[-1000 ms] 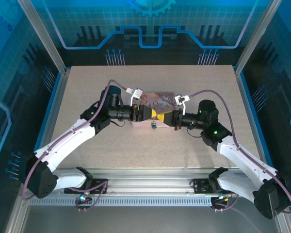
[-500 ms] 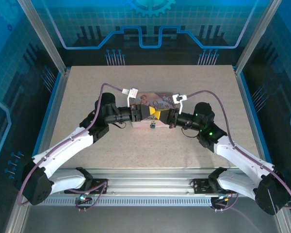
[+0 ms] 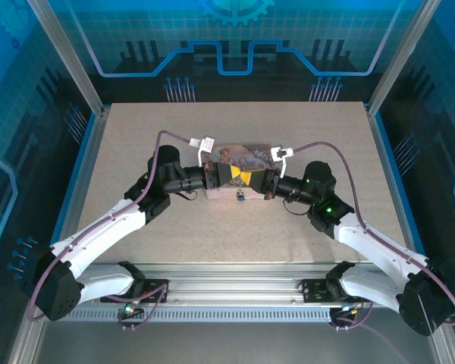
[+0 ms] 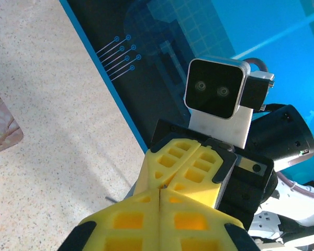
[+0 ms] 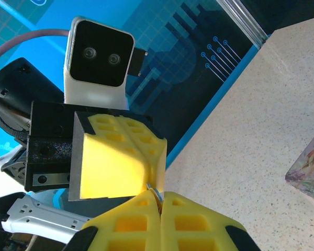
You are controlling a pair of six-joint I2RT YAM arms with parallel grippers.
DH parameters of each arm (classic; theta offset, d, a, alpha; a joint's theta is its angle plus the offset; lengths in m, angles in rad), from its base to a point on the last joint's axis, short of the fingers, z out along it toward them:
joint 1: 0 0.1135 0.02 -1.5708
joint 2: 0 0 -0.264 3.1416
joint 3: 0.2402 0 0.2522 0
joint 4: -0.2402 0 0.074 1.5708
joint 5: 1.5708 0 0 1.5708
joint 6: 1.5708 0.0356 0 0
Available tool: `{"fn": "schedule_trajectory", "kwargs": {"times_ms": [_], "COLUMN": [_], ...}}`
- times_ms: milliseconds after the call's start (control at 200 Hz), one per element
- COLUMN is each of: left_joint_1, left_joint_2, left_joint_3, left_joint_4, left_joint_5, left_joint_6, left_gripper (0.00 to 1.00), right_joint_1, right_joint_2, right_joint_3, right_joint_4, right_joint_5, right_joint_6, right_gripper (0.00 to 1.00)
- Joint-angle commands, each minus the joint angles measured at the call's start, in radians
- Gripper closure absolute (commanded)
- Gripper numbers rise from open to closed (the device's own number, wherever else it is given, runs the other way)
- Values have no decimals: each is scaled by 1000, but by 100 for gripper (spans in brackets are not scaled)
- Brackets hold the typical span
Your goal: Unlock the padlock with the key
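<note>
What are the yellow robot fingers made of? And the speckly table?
The yellow fingers look like matte plastic, moulded with a grid of hollow pockets. The table is pale with fine dark speckles, maybe stone or a printed laminate; the look leaves that open.

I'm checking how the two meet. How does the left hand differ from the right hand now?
The left hand reaches in from the left, the right hand from the right. In the opposite wrist's view, the left hand shows a smooth flat side, the right hand ribbed faces edged black. Both are shut, yellow, and meet tip to tip over the pink tin.
</note>
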Motion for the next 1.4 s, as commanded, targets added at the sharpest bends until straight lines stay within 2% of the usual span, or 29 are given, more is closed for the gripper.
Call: {"fn": "schedule_trajectory", "kwargs": {"times_ms": [0,75,140,220,315,440,460,575,846,1171,1396], "left_joint_1": [-5,-5,-6,-4,-3,-2,-4,-3,-3,-3,-3], "left_joint_2": [-22,-27,-28,-24,-16,-7,-6,-2,4,4,0], "left_joint_3": [12,26,54,90,116,122,122,124,116,105,92], "left_joint_4": [2,-44,-123,-221,-283,-283,-281,-276,-246,-221,-180], "left_joint_5": [2,-5,-15,-17,1,37,41,55,81,108,138], "left_joint_6": [32,55,95,143,172,169,167,161,144,142,137], "left_gripper": [100,100,100,100,100,100,100,100,100,100,100], "right_joint_1": [14,13,3,-16,-37,-55,-57,-57,-39,-18,-15], "right_joint_2": [-4,-11,-22,-51,-91,-111,-110,-104,-62,-38,-32], "right_joint_3": [-17,-5,16,12,10,7,8,6,22,35,36], "right_joint_4": [7,-51,-143,-171,-199,-188,-185,-162,-94,-51,-23], "right_joint_5": [13,23,31,20,13,-16,-22,-43,-101,-145,-168], "right_joint_6": [-5,-36,-74,-83,-92,-87,-87,-80,-70,-66,-57], "right_gripper": [100,86,77,67,65,64,61,56,64,66,73]}}
